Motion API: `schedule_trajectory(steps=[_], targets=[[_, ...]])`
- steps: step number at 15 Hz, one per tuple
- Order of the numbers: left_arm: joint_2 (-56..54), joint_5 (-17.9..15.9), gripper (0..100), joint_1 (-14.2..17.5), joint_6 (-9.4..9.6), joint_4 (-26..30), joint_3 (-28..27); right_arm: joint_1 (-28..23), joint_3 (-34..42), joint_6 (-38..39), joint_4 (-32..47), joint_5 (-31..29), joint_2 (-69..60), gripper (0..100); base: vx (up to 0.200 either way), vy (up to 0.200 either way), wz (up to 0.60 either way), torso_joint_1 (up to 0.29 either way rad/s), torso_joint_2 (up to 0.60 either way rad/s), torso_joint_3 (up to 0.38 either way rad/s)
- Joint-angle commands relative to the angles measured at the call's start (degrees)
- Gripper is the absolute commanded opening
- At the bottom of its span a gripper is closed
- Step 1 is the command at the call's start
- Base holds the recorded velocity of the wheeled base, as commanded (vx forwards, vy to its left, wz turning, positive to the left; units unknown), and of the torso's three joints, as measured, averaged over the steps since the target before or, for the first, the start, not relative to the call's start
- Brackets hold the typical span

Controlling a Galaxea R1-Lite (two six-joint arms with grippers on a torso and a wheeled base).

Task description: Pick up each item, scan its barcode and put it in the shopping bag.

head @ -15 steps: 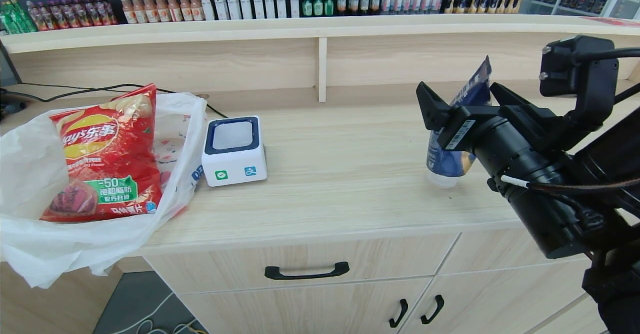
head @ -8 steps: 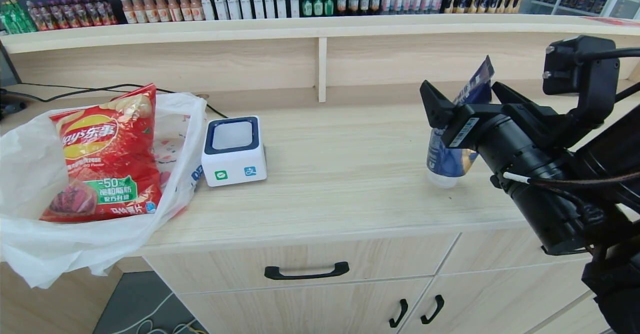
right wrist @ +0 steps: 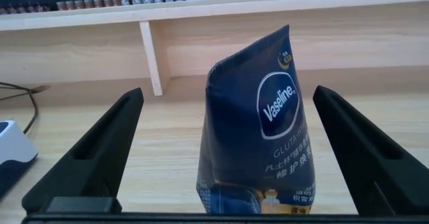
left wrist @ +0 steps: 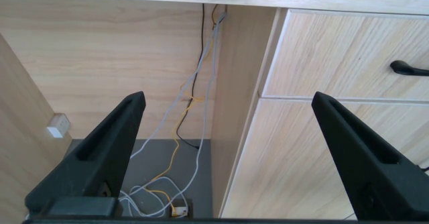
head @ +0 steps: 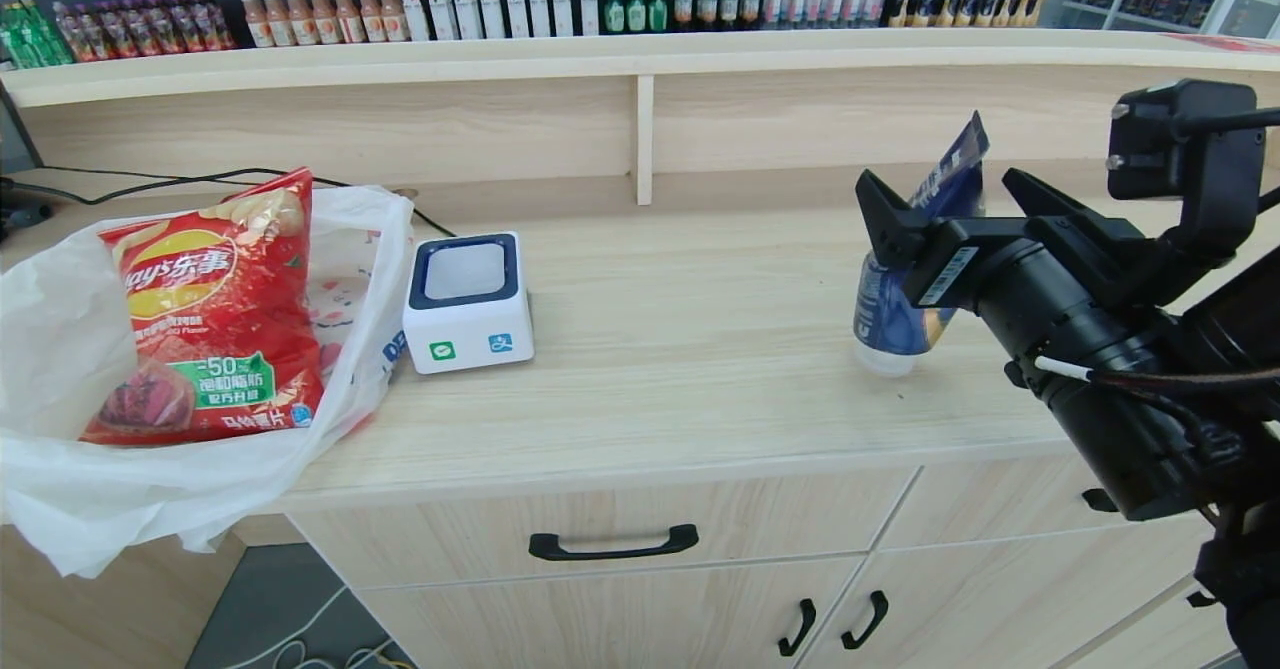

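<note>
Black right hand (head: 936,179), wedge fingers (head: 884,215), white label (head: 945,275); perhaps braided cable (head: 1150,380)

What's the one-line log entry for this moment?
right gripper open around standing blue tube | chips in shopping bag | left gripper open by cabinet

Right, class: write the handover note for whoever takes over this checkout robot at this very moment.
Left gripper: open, holding nothing, low in front of the cupboard.
Right gripper: open, lined up with the blue tube, not gripping it.
The tube stands cap-down on the counter, to the right of the scanner.
Done: the chip bag lies in the shopping bag.
Left: grip the tube, scan it, bag it.
</note>
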Motion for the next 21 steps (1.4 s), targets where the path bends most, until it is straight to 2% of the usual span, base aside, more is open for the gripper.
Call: schedule_trajectory(steps=[1, 4, 7, 11, 12, 17, 19, 21], targets=[[0.0, 0.0, 100, 0.1, -0.01, 0.0, 0.0, 0.0, 3.2, -1.8, 0.0, -1.0, -3.1, 100, 0.000, 0.000, 0.00, 0.000, 0.00, 0.000], [0.0, 0.0, 100, 0.0, -0.01, 0.0, 0.0, 1.9, 5.4, -3.2, -0.1, -5.3, -4.5, 100, 0.000, 0.000, 0.00, 0.000, 0.00, 0.000], [0.0, 0.0, 100, 0.0, -0.01, 0.0, 0.0, 7.6, 5.1, -5.0, -0.2, -12.1, -2.6, 100, 0.000, 0.000, 0.00, 0.000, 0.00, 0.000], [0.0, 0.0, 100, 0.1, -0.01, 0.0, 0.0, 9.7, -0.9, -5.1, -1.3, -15.2, 3.9, 100, 0.000, 0.000, 0.00, 0.000, 0.00, 0.000], [0.0, 0.0, 100, 0.0, -0.01, 0.0, 0.0, 10.5, -2.5, -5.3, -1.5, -17.6, 5.2, 100, 0.000, 0.000, 0.00, 0.000, 0.00, 0.000], [0.0, 0.0, 100, 0.0, -0.01, 0.0, 0.0, 8.7, -2.7, -5.7, -2.4, -19.2, 7.4, 100, 0.000, 0.000, 0.00, 0.000, 0.00, 0.000], [0.0, 0.0, 100, 0.1, -0.01, 0.0, 0.0, 8.6, -3.8, -5.7, -4.8, -22.8, 8.9, 100, 0.000, 0.000, 0.00, 0.000, 0.00, 0.000], [0.0, 0.0, 100, 0.0, -0.01, 0.0, 0.0, 8.2, -5.3, -5.9, -5.2, -23.4, 9.4, 100, 0.000, 0.000, 0.00, 0.000, 0.00, 0.000]])
